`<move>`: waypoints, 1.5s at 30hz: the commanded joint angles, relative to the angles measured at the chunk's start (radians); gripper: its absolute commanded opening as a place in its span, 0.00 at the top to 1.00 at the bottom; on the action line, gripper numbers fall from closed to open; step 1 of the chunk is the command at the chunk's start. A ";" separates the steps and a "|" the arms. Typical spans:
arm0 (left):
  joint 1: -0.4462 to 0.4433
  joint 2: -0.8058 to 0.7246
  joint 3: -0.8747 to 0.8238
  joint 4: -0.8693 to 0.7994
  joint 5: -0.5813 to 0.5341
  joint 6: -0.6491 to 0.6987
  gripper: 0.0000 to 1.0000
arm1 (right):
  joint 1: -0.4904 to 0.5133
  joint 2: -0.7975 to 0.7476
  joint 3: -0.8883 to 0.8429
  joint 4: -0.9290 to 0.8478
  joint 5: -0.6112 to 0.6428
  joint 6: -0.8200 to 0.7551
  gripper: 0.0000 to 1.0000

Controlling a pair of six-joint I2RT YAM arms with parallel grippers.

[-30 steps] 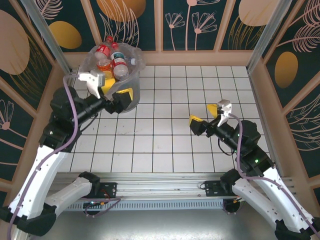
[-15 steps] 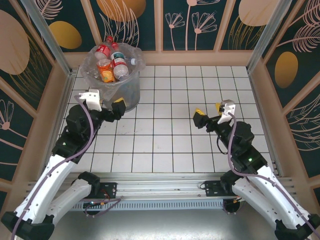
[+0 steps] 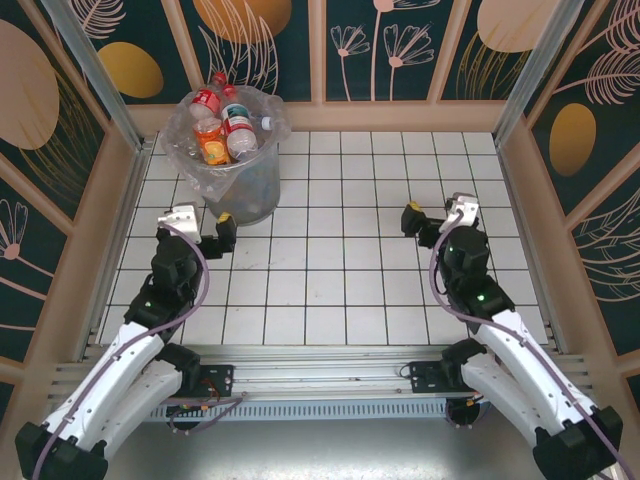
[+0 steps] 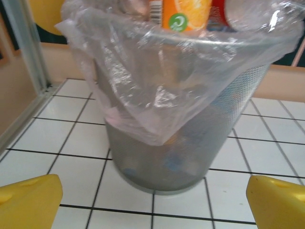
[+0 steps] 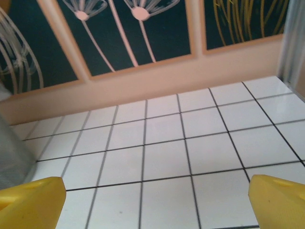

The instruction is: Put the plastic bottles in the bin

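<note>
**Bin.** A grey round tapered bin [image 3: 240, 190], lined with a crinkled clear plastic bag [image 4: 143, 95], stands upright at the far left corner of the white tiled table [image 3: 330, 270].

**Bottles.** Small clear plastic bottles [image 3: 222, 125] lie heaped inside the bin, and the pile reaches above the rim. Red and orange labels are visible from above. The left wrist view shows an orange-labelled bottle [image 4: 183, 12] at the top of the load. Blurred shapes show through the bin wall lower down, and what they are cannot be told.

**Left gripper.** The left gripper [image 3: 205, 222] sits high over the table just in front of the bin. It points at the bin's side and does not touch it. The jaws are spread fully apart, with the yellow fingertips [image 4: 28, 200] at either edge of the wrist view and nothing held between them.

**Right gripper.** The right gripper [image 3: 435, 212] sits over the tiles on the right half of the table, well apart from the bin. It points toward the patterned far wall [image 5: 143, 43]. Its jaws are also spread wide, and it holds nothing.
</note>
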 commanded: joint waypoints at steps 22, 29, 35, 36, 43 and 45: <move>0.128 0.280 -0.164 0.545 -0.143 0.097 0.01 | -0.308 0.109 -0.171 0.285 -0.085 -0.028 0.01; 0.182 0.372 -0.200 0.675 -0.076 0.112 0.01 | -0.334 0.135 -0.249 0.407 -0.051 -0.060 0.01; 0.232 0.464 -0.251 0.854 -0.035 0.126 0.01 | -0.363 0.190 -0.324 0.568 -0.051 -0.077 0.01; 0.239 0.486 -0.266 0.899 -0.021 0.130 0.02 | -0.367 0.212 -0.338 0.607 -0.054 -0.076 0.01; 0.253 0.622 -0.311 1.117 0.010 0.166 0.01 | -0.373 0.364 -0.382 0.816 -0.052 -0.111 0.01; 0.257 0.661 -0.321 1.168 -0.002 0.170 0.01 | -0.373 0.408 -0.397 0.879 -0.042 -0.119 0.01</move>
